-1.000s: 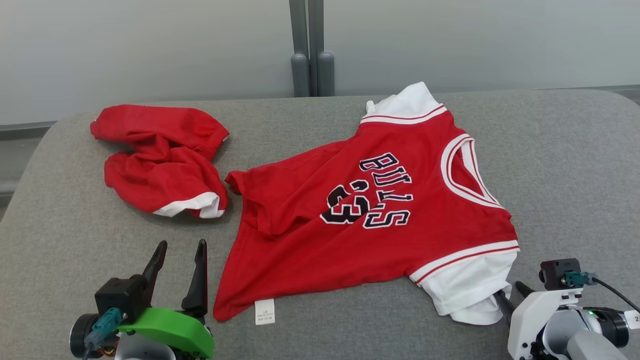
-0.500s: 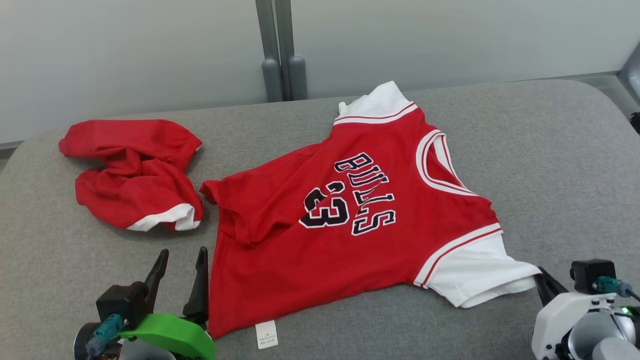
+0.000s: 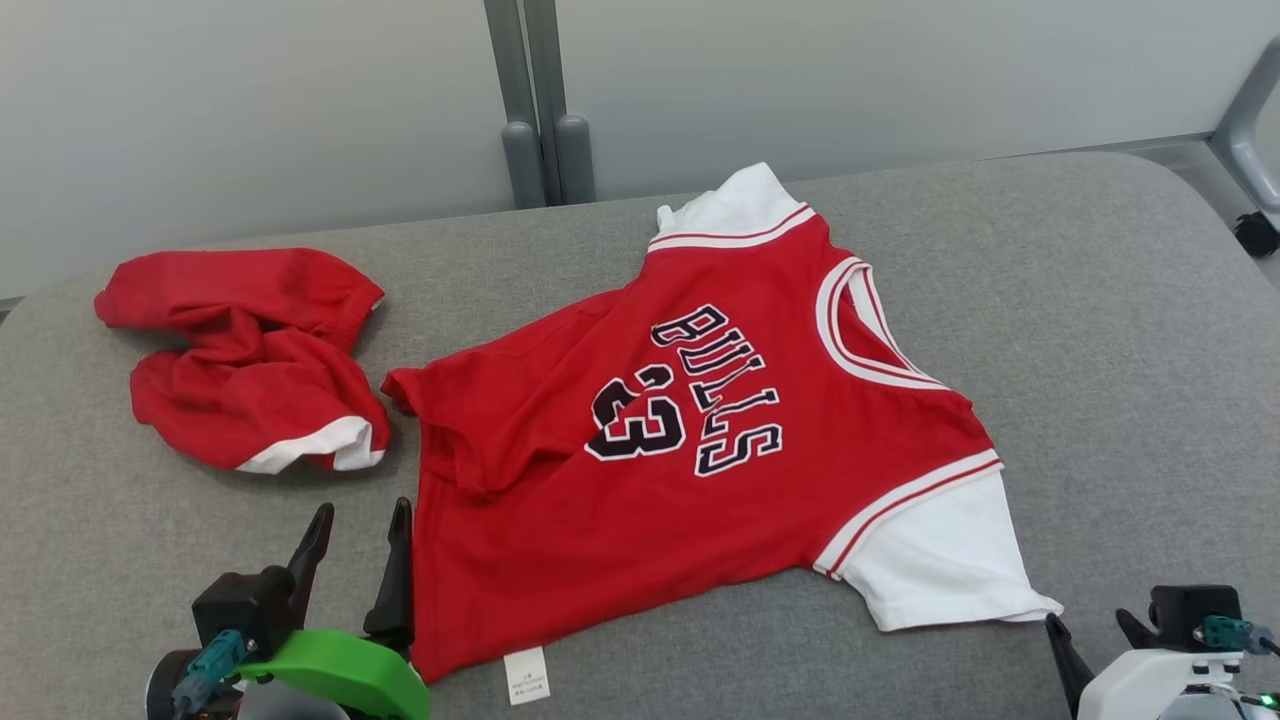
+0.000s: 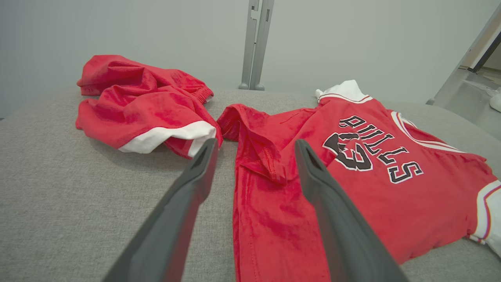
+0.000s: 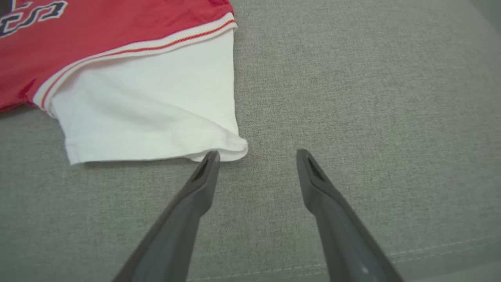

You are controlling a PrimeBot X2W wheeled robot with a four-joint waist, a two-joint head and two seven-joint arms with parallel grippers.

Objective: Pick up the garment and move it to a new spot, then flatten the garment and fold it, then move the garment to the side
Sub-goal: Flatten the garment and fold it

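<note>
**Garment.** A red jersey [image 3: 560, 520] printed "BULLS 23" is laid print-up near the middle of the grey fabric-covered table [image 3: 1100, 300]. Its neck is turned to the robot's right and its hem to the left. The body is largely spread out. A fold is noted at the far hem corner [image 4: 254, 156], and a white label [image 3: 526, 675] is exposed at the near hem corner. One white sleeve [image 3: 940, 560] is laid flat toward the near edge, and the other is seen at the far side.

**Other items.** Crumpled red shorts [image 3: 240, 380] with a white trim are placed just left of the jersey, apart from it. A grey post [image 3: 535, 100] is seen behind the table.

**Left tool** [image 3: 362, 512]. It is held fully open and nothing is gripped. It is positioned just beside the hem. In the left wrist view the hem edge is seen between its fingers [image 4: 256, 143].

**Right tool** [image 3: 1088, 625]. It is spread wide and nothing is gripped. In the right wrist view [image 5: 257, 153] one fingertip is seen at the corner of the near sleeve [image 5: 148, 109]. Contact cannot be determined.
</note>
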